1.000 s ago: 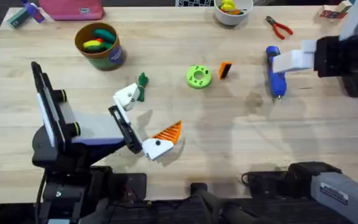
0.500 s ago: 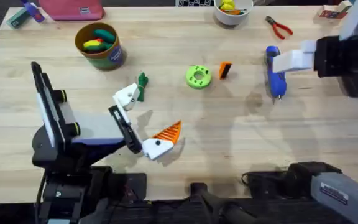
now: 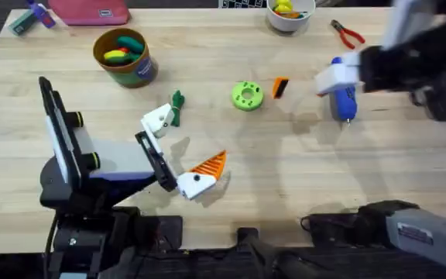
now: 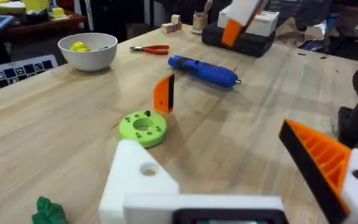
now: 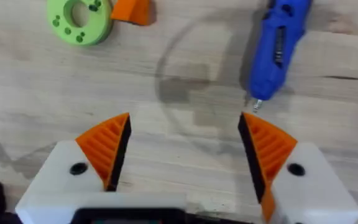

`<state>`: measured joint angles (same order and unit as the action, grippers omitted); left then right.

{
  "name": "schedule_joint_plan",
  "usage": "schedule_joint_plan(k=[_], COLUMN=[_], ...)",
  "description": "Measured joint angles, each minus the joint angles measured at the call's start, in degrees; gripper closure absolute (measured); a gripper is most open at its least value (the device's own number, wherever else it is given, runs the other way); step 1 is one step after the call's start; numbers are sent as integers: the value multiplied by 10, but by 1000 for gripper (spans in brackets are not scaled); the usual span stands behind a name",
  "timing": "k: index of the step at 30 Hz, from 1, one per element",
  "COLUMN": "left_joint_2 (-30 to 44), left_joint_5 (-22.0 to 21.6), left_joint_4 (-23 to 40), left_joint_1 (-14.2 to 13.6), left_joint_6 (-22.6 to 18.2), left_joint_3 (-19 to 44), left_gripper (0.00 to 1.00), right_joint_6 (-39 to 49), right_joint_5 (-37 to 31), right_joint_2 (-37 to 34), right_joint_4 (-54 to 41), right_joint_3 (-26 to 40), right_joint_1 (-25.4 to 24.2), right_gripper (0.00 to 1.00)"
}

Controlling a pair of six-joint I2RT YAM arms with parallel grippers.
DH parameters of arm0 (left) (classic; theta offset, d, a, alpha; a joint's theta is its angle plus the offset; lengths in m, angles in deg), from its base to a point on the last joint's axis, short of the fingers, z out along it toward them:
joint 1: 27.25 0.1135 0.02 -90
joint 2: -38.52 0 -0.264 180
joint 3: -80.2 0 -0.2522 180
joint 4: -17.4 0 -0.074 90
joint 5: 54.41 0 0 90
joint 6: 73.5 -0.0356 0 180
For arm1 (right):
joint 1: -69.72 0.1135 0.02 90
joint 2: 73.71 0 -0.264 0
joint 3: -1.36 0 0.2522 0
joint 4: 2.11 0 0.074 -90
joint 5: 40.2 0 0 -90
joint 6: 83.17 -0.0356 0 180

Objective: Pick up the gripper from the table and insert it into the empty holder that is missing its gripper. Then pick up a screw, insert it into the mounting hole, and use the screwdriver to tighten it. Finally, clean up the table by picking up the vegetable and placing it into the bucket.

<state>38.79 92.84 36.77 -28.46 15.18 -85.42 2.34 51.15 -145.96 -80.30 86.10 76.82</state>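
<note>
so far nothing done: orange gripper [image 3: 280, 87] lies loose at 3 o'clock of green disc [image 3: 247, 95]; holder [image 3: 158, 121] bare. right gripper [image 5: 182, 149] spread wide, empty, near screwdriver [image 3: 342, 90]. left gripper [image 3: 180, 151] apart, empty. vegetable [image 3: 176, 106] outside bucket [image 3: 125, 57].

No word, brand or number can be read anywhere; the black-and-white checkered marker board [image 4: 14, 70] at the table's [image 4: 55, 130] twelve o'clock edge carries only square patterns, and the label [image 3: 418, 235] on the right arm is illegible.
</note>
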Motion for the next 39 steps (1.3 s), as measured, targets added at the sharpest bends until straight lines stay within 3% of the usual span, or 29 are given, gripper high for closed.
schedule_joint_plan(k=[8, 15, 39], left_joint_2=[0, 0, 0], left_joint_5=[0, 0, 0], left_joint_4=[0, 0, 0], left_joint_1=[0, 0, 0], left_joint_6=[0, 0, 0], left_joint_3=[0, 0, 0], left_gripper=[15, 15, 14], right_joint_6=[-97, -125, -130], right_joint_5=[0, 0, -20], right_joint_2=[-172, -279, -402], right_joint_4=[-41, -59, -41], right_joint_3=[143, 264, 275], right_joint_1=[64, 114, 125], right_gripper=[8, 8, 55])
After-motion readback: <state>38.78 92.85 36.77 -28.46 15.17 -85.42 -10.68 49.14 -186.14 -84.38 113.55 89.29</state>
